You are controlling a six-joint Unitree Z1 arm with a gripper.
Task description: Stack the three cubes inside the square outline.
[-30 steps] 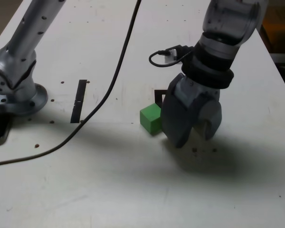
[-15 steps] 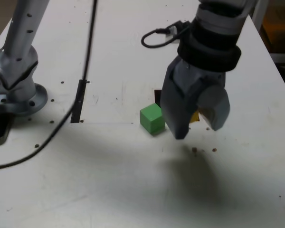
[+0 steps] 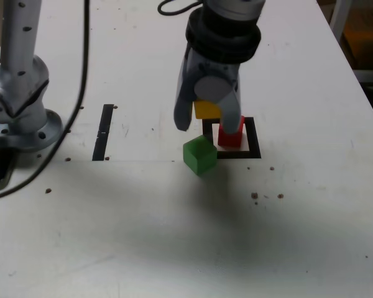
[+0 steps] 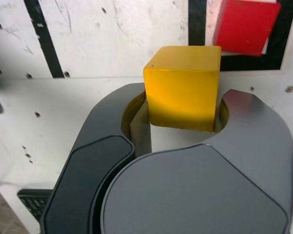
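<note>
- Exterior view: a gripper (image 3: 207, 128) of gray metal holds a yellow cube (image 3: 207, 110) between its fingers, carrying it above the white table (image 3: 137, 248).
- In the wrist view, the yellow cube sits between the two curved fingers, its front face toward the camera, the jaws parted by the width of the block.
- A red cube (image 3: 230, 135) rests inside the square outline (image 3: 253, 138), a black tape frame with a white center. Part of the cube is hidden behind a finger in the exterior view.
- At the outline's near corner on the exterior view's left, a green cube (image 3: 200, 155) sits on the table, one corner pointing toward the table's near side. Whether it covers any tape cannot be told.
- Between the outline and the arm's base (image 3: 31, 130), a straight black tape strip (image 3: 102, 133) lies across the table surface. The base stands at the table's edge on the exterior view's left.
- A dark cable (image 3: 82, 81) drops from the top of the exterior view and curves to its left side, passing in front of the base.
- Small dark spots dot the white surface, among them a pair (image 3: 267, 196) on the exterior view's right, nearer the table's right edge than the green cube is.
</note>
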